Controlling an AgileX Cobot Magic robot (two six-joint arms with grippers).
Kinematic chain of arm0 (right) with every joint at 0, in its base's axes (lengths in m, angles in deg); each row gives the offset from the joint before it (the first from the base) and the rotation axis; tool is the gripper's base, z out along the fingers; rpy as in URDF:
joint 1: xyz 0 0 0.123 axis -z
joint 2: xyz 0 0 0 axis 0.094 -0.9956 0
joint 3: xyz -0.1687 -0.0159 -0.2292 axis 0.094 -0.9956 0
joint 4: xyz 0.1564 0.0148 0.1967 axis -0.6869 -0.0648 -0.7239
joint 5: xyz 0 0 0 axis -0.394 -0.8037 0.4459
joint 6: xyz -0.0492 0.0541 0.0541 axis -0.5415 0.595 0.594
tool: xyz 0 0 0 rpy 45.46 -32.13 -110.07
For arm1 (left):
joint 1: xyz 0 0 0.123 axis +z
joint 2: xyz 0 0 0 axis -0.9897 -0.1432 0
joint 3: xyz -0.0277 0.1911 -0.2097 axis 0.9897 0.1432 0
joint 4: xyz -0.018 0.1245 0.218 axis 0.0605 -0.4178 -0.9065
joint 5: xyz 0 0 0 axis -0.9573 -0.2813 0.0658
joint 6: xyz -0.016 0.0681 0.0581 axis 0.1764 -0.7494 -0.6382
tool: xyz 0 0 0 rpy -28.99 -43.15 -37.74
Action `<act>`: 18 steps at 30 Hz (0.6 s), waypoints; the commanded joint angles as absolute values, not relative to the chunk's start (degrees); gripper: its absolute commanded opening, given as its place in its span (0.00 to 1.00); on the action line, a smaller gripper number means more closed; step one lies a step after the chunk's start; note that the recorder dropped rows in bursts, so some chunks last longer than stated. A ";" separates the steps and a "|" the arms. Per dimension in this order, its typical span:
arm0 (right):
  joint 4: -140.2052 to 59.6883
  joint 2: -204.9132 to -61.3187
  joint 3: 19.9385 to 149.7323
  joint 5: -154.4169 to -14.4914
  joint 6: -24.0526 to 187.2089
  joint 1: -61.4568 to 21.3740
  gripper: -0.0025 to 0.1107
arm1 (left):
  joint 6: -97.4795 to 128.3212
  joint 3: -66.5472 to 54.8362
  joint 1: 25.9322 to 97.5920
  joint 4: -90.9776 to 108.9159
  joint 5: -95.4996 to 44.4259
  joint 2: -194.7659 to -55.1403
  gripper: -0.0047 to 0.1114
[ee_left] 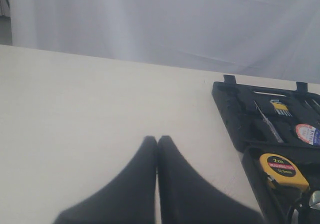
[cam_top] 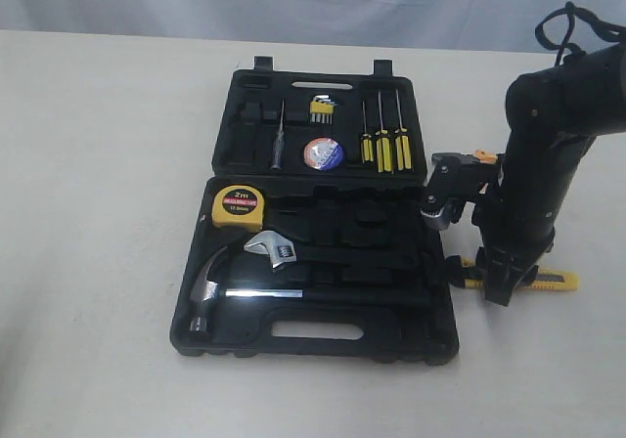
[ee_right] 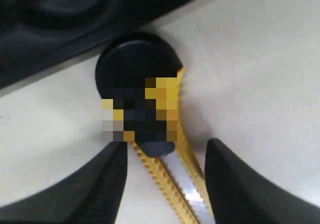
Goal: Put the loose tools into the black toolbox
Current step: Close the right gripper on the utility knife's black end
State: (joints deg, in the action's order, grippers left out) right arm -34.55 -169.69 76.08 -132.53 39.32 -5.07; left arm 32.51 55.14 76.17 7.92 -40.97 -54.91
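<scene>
The open toolbox (cam_top: 430,335) is pictured at the centre of the pale table (cam_top: 98,213) in the exterior view, its lid laid back towards the top of the frame. The tape measure (cam_top: 238,205) is seated in the upper left corner of the lower half, with the wrench (cam_top: 274,250) just below it and the hammer (cam_top: 210,286) lower left. In the lid, the tape roll (cam_top: 323,153) is set near the middle, below the hex keys (cam_top: 322,109) and left of the three screwdrivers (cam_top: 383,145).

The knife (cam_top: 558,282) is seen lying flat on the table outside the case, right of its lower right corner, at the right of the frame. The right gripper (cam_top: 501,284) is lowered over the knife's middle. In the right wrist view its jaws (ee_right: 167,146) are shown standing apart with the knife (ee_right: 170,194) between them, a strip of table visible on at least one side of the handle; nothing is gripped. A round black shape (ee_right: 135,64) is seen at the knife's end; what it is cannot be told.

The left gripper (ee_left: 157,140) is shown in its own wrist view only, its two black fingers pressed together with nothing between them, above bare table, with the toolbox (ee_left: 227,114), tape measure (ee_left: 282,170) and tape roll (ee_left: 306,133) off to one side.
</scene>
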 commanded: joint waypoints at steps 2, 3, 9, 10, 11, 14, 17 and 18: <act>-34.61 -169.65 75.88 -131.21 39.46 -4.55 0.43 | 32.49 54.84 75.84 7.70 -41.01 -55.14 0.04; -34.30 -169.65 75.88 -130.90 39.46 -4.55 0.43 | 32.49 54.84 75.84 7.70 -41.01 -55.14 0.04; -33.72 -170.42 75.88 -130.00 39.46 -4.55 0.43 | 32.49 54.84 75.84 7.70 -41.01 -55.14 0.04; -33.72 -170.91 75.88 -130.81 39.90 -4.55 0.43 | 32.49 54.84 75.84 7.70 -41.01 -55.14 0.04; -33.72 -171.69 75.88 -132.81 41.20 -4.55 0.41 | 32.49 54.84 75.84 7.70 -41.01 -55.14 0.04; -33.72 -173.00 75.88 -134.46 44.35 -4.55 0.13 | 32.49 54.84 75.84 7.70 -41.01 -55.14 0.04; -33.88 -172.78 75.88 -134.45 51.00 -4.55 0.02 | 32.49 54.84 75.84 7.70 -41.01 -55.14 0.04; -33.88 -172.57 75.88 -135.73 53.50 -4.55 0.02 | 32.49 54.84 75.84 7.70 -41.01 -55.14 0.04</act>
State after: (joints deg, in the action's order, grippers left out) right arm -33.34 -171.25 76.66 -134.17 49.70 -5.07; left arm 32.51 55.14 76.17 7.92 -40.97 -54.91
